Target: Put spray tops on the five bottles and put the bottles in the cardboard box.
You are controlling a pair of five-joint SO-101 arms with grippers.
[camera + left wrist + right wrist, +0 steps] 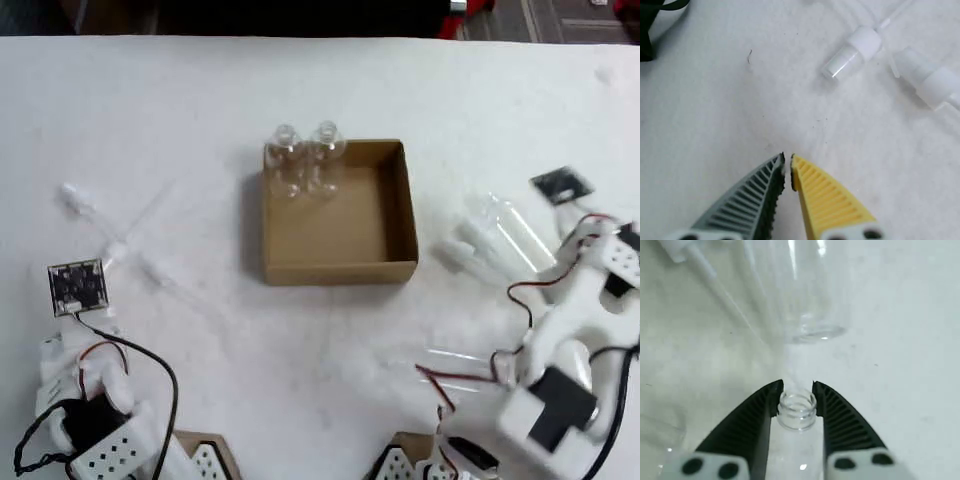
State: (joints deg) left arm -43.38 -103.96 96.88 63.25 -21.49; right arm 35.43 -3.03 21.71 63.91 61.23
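The cardboard box (385, 262) sits mid-table with two uncapped clear bottles (285, 160) (325, 155) upright in its far left corner. My right gripper (797, 390) is shut on the open neck of a clear bottle (797, 411), one black finger on each side. Just beyond it lies a second clear bottle (800, 290), with a white spray top (682, 252) and its tube beside it. My left gripper (787, 160) hangs shut over bare table, holding nothing. Two white spray tops (852, 52) (935, 82) lie a short way ahead of it.
In the high view, clear bottles (515, 235) lie to the right of the box by the right arm (580, 300), and another (455, 362) nearer the front. Spray tops with thin tubes (105, 215) are scattered on the left, ahead of the left arm (90, 400).
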